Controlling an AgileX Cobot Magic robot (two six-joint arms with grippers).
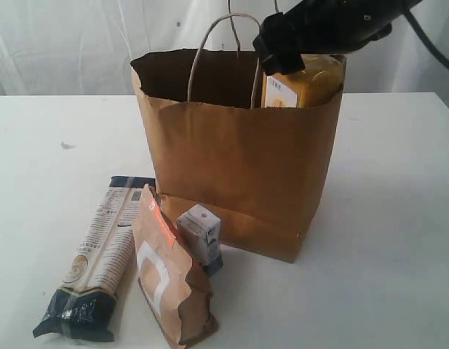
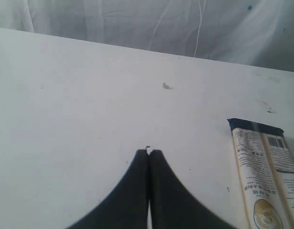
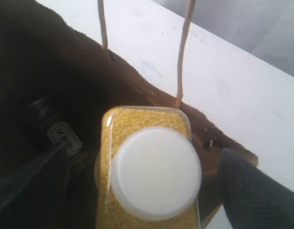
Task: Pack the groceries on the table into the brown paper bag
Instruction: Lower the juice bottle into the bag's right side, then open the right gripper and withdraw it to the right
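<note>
Nearest, the pasta packet (image 1: 93,262) lies flat on the worktop (image 1: 384,218), with the pouch (image 1: 166,276) and carton (image 1: 202,236) crowded just beside it, in front of the bag (image 1: 231,167). A grab at any one of them could, I judge, knock its neighbour over. Behind them the bottle (image 1: 300,83) stands inside the bag at its right end, its top showing above the front rim. Whether its base rests on the bag floor is hidden. If it does not, the bottle may drop or tip and drag the thin wall with it. A handle (image 1: 209,43) loops up close by, and a finger lifting away could snag it. The left pincer (image 2: 149,153) hangs shut and empty over bare worktop near the packet. Farthest, the right pincer (image 3: 142,188) straddles the bottle's cap with jaws wide. Both fingers (image 3: 251,191) are apart from the bottle, and it holds nothing.
</note>
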